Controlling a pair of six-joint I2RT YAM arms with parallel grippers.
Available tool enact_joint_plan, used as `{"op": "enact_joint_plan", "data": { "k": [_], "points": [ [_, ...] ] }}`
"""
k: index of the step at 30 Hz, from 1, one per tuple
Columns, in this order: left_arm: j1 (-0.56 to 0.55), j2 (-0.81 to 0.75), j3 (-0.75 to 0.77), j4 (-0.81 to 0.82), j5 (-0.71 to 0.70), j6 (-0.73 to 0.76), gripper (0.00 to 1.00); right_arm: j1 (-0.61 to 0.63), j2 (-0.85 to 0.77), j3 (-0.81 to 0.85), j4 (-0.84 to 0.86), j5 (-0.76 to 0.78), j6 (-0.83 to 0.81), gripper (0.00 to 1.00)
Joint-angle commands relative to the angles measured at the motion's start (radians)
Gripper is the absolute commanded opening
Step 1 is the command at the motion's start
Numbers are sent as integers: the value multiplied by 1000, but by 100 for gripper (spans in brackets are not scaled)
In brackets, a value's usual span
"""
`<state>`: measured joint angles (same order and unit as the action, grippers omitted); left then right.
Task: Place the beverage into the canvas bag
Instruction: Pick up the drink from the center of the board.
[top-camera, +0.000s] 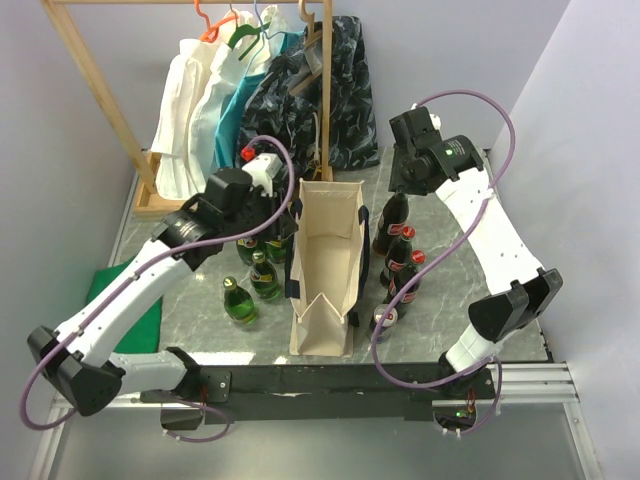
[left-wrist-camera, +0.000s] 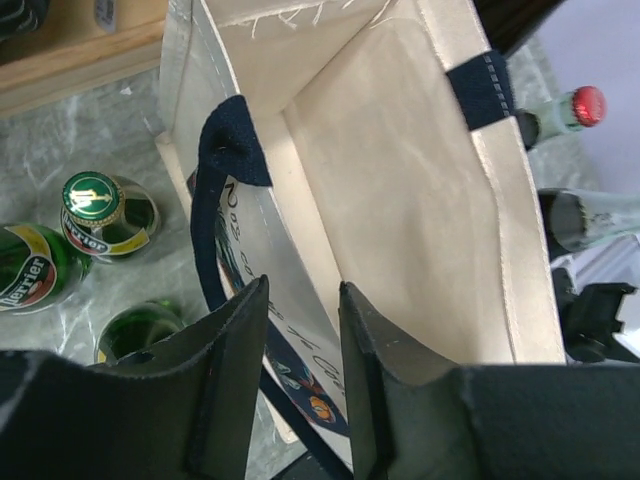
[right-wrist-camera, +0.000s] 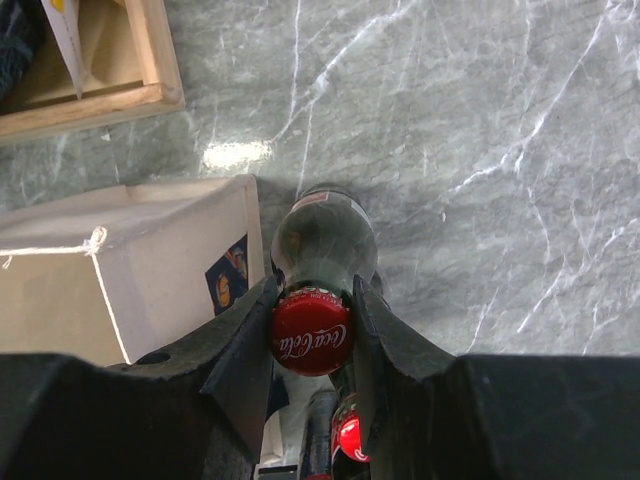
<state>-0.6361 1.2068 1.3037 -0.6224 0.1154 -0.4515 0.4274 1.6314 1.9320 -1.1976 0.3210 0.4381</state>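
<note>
Right of the bag (top-camera: 322, 250), at the far end of a row of cola bottles, the right hand (right-wrist-camera: 312, 292) pinches one bottle (right-wrist-camera: 322, 235) by its red cap (right-wrist-camera: 310, 338). The bottle appears to stand on the counter (right-wrist-camera: 480, 150). The bag stands open mid-counter. The left hand (left-wrist-camera: 300, 305) straddles its left wall, fingers close, but I cannot tell whether they nip the cloth. The step looks like the pick-up. The next move calls for a lift clear of the rim, then across and down into the mouth.
</note>
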Motion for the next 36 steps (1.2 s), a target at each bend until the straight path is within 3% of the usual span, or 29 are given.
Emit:
{"op": "enact_joint_plan", "data": {
  "k": [1, 13, 23, 36],
  "points": [
    [-40, 30, 58, -31, -86, -13, 40, -9, -28, 96, 104, 43, -12, 0],
    [-76, 96, 77, -74, -220, -16, 35, -10, -19, 133, 95, 49, -21, 0],
    [-76, 108, 128, -112, -286, 1, 1, -13, -19, 170, 82, 53, -35, 0],
    [-83, 112, 118, -102, -270, -42, 1, -13, -21, 357, 40, 50, -75, 0]
  ]
}}
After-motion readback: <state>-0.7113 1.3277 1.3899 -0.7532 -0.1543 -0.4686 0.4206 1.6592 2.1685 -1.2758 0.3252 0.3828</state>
